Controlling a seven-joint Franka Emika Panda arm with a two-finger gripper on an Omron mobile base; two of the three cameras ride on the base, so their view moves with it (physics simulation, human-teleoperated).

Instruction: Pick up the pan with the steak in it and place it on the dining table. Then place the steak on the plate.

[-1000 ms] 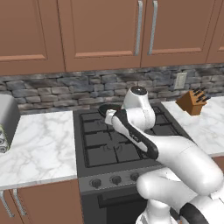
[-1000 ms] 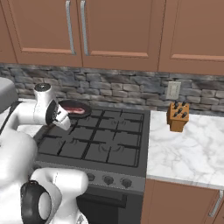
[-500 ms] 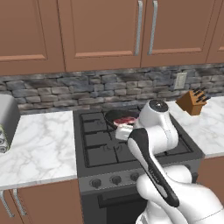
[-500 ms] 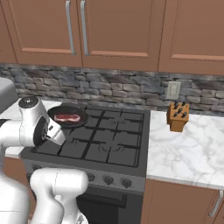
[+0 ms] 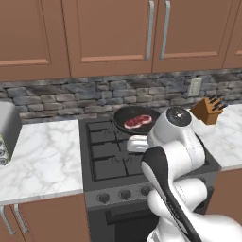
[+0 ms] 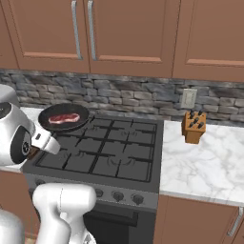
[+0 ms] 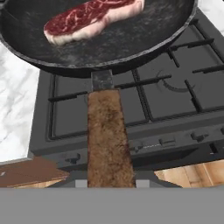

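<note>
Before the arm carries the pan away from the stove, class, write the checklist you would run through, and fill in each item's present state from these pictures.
1. Tool closed on the pan handle: ok; the brown handle runs straight down to the fingers in the hand view.
2. Steak inside the pan: ok; it lies flat, clear of the rim.
3. Pan lifted off the stove: ok; it hangs over the stove's edge in the hand view.
4. Pan level: cannot tell.
5. Knife block out of the way: ok; it stands on the counter at the far side.
6. Dining table and plate ready: cannot tell.
</note>
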